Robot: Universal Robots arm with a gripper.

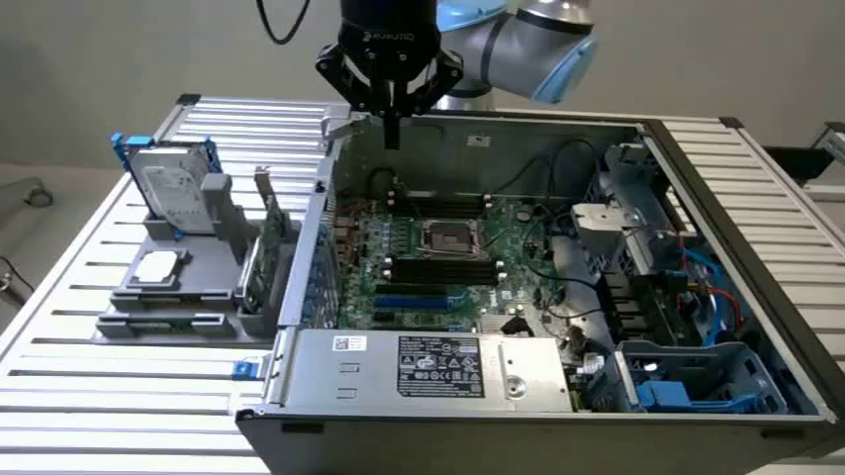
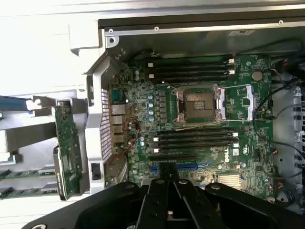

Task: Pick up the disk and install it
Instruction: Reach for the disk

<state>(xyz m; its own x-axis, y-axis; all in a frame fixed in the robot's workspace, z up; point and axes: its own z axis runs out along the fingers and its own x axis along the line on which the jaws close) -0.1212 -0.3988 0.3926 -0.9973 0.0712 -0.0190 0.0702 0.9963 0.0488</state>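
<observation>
Overhead, at top centre of the exterior view, the gripper [image 1: 392,137] hangs above the open computer case [image 1: 528,440], fingers [image 1: 392,124] pressed together, empty. Upper left, the disk [image 1: 176,188] stands upright in a grey stand [image 1: 172,297] on the counter [image 1: 79,396].

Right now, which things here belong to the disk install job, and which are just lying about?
For the job: disk upright in its grey stand; shut gripper over the open computer case.
Lying about: square chip on grey tray; green circuit card.
</observation>
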